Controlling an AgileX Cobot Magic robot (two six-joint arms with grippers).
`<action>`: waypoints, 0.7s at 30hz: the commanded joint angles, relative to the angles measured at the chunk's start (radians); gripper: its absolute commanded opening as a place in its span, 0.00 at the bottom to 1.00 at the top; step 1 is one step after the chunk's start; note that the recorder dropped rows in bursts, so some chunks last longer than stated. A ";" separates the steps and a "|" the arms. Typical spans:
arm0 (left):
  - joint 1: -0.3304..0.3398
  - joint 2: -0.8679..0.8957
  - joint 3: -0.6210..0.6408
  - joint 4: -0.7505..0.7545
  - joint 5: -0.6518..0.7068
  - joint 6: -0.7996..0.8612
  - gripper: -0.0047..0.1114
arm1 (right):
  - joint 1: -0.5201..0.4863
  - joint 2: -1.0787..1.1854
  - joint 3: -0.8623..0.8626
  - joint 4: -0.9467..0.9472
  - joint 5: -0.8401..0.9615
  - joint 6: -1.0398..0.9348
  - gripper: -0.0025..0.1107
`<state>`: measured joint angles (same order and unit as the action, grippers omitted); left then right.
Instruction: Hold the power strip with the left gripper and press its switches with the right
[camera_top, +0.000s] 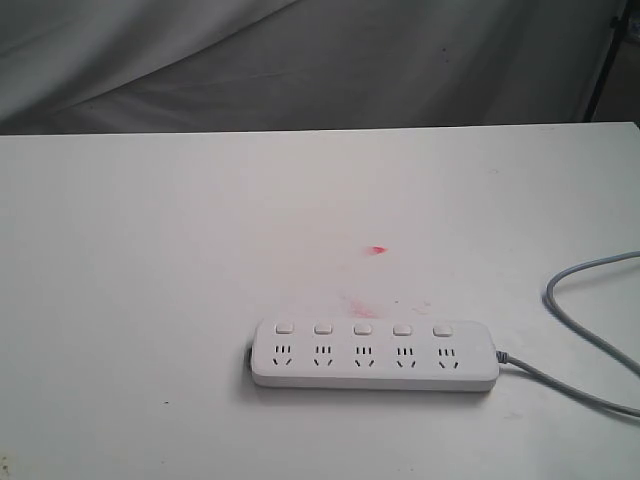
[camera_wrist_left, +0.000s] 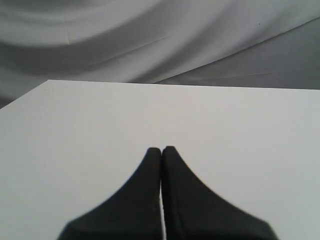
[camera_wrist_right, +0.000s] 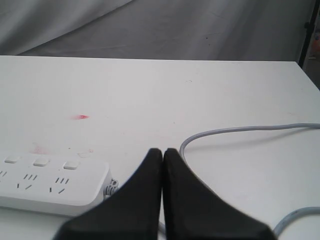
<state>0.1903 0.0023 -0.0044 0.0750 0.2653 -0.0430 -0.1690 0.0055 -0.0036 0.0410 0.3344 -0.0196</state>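
Power strip (camera_top: 375, 354), a long white plastic bar with rounded corners and a smooth, faintly glossy face, lies flat on the matte white counter (camera_top: 150, 300), near the front edge and right of the middle. Its five small white rounded-square switches (camera_top: 362, 328) run in a row along the far edge, one above each set of dark socket slots. A thin grey round cord (camera_top: 580, 310) leaves the strip's right end and curves in a loop out to the right edge. Beyond the strip, a small red smear (camera_top: 377, 249) marks the counter, with fainter pink streaks just behind the switches. Crumpled grey cloth (camera_top: 300, 60) hangs behind the counter, and a dark stand (camera_top: 605, 70) rises at the far right.

From my left wrist, my left fingers (camera_wrist_left: 158, 153), black, smooth and tapering to rounded tips, are clenched tip against tip over plain white counter (camera_wrist_left: 75, 130), grasping nothing. The same folded grey cloth (camera_wrist_left: 150, 40) lies past the far edge.

From my right wrist, my right fingers (camera_wrist_right: 159, 155), the same black tapered shape, are also clenched together and grasp nothing. The power strip (camera_wrist_right: 55, 187) lies just beside them, apart from them, with three switches (camera_wrist_right: 41, 161) showing. The grey cord (camera_wrist_right: 235, 131) arcs across the counter (camera_wrist_right: 200, 90) just beyond my fingertips, and the red smear (camera_wrist_right: 80, 117) sits farther off.
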 joint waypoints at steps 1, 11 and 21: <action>0.002 -0.002 0.004 -0.005 -0.016 -0.006 0.04 | -0.002 -0.005 0.004 -0.002 -0.001 0.002 0.02; 0.002 0.062 -0.114 -0.152 -0.051 0.127 0.04 | -0.002 -0.005 0.004 -0.002 -0.001 0.002 0.02; 0.002 0.409 -0.405 -0.148 -0.059 0.158 0.04 | -0.002 -0.005 0.004 -0.002 -0.001 0.002 0.02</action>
<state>0.1903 0.3234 -0.3399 -0.0656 0.2171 0.1060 -0.1690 0.0055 -0.0036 0.0410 0.3344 -0.0196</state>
